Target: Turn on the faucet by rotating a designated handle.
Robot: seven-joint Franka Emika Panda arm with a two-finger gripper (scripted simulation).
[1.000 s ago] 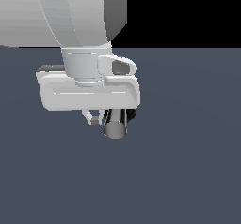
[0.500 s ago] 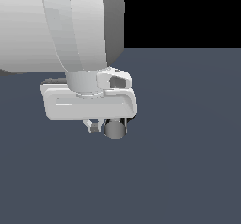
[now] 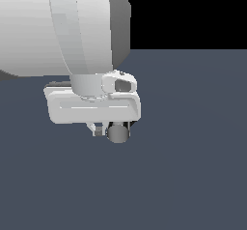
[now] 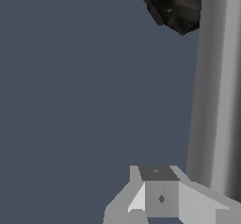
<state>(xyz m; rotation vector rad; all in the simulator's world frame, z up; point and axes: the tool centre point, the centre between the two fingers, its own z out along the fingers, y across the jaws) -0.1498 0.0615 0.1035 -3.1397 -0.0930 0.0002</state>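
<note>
1. Exterior view puts my gripper (image 3: pixel 107 129) low over the dark floor (image 3: pixel 193 166), with the round flat end of the handle (image 3: pixel 118 133) showing just under my hand's body.
2. Over the last second my arm has swung across and now fills more of that view, and my hand has shifted toward the exterior view's right.
3. The handle's end showed more of itself a second ago, along with some black behind it; now only the grey disc peeks out, so I have closed in over it.
4. Wrist view shows the handle (image 4: pixel 217 91) as a long shiny bar running right alongside one finger (image 4: pixel 160 195), close enough that it looks like contact, though I cannot be sure.
5. Both my fingers show, their tips pressed together; nothing is plainly pinched.
6. The faucet's black base (image 4: pixel 174 4) sits ahead of me, at the far end of the bar.
7. My judgement: I am placed to push the bar sideways around the base, and the turn itself is not yet visibly made.
8. The risk is the round bar slipping off my finger's edge.
</note>
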